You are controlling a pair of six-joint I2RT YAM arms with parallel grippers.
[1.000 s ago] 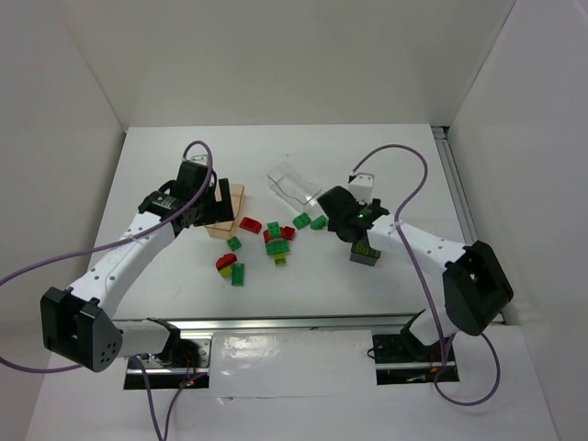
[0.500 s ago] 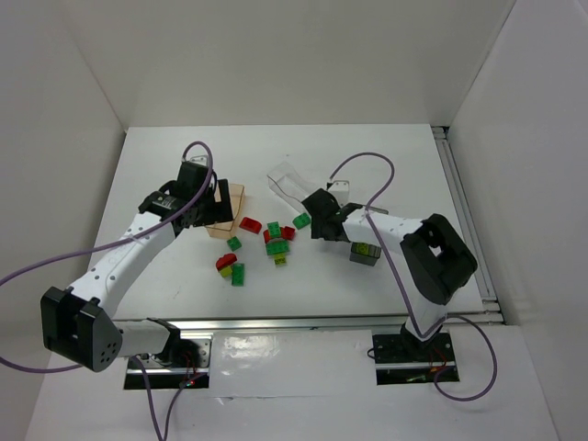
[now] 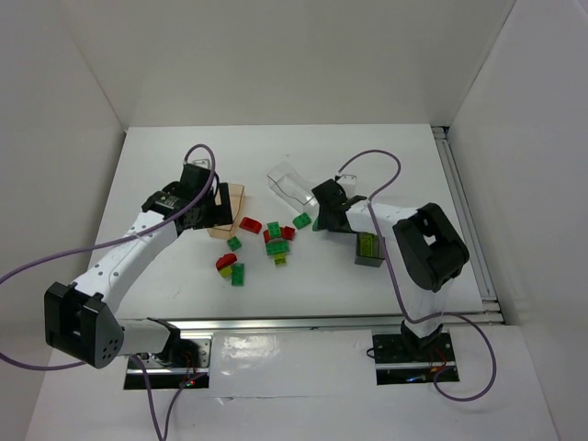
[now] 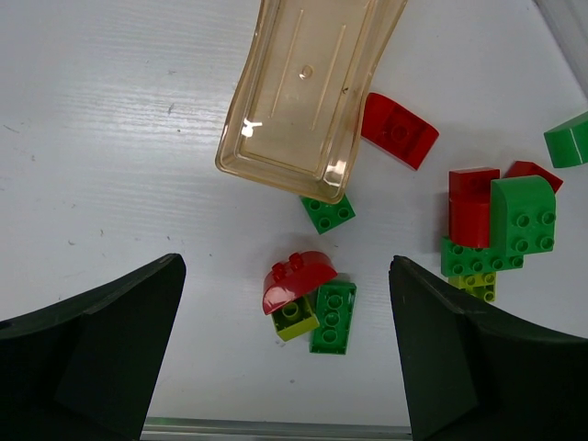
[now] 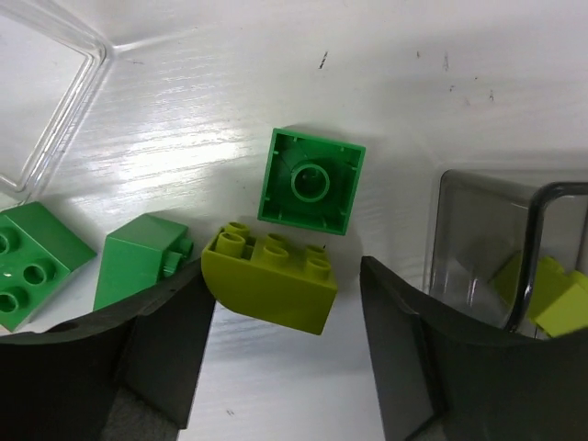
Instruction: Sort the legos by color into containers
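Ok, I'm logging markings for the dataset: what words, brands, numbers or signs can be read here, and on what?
None: no word, number or sign is readable in any view.
Studs of the yellow-green brick: any embossing is too small to read.
No label shows on the tan tub, clear tub or dark grey tub.

No readable text, label, brand or number in any of my three views. I check legos [image 4: 400, 130], tan tub [image 4: 308, 92], clear tub [image 3: 288, 180], dark grey tub [image 5: 473, 234], table [image 4: 110, 138]: nothing legible.

White left arm [image 3: 121, 262] and right arm [image 3: 377, 220], black joints, matte black jaws, looping purple cables [image 3: 372, 152].
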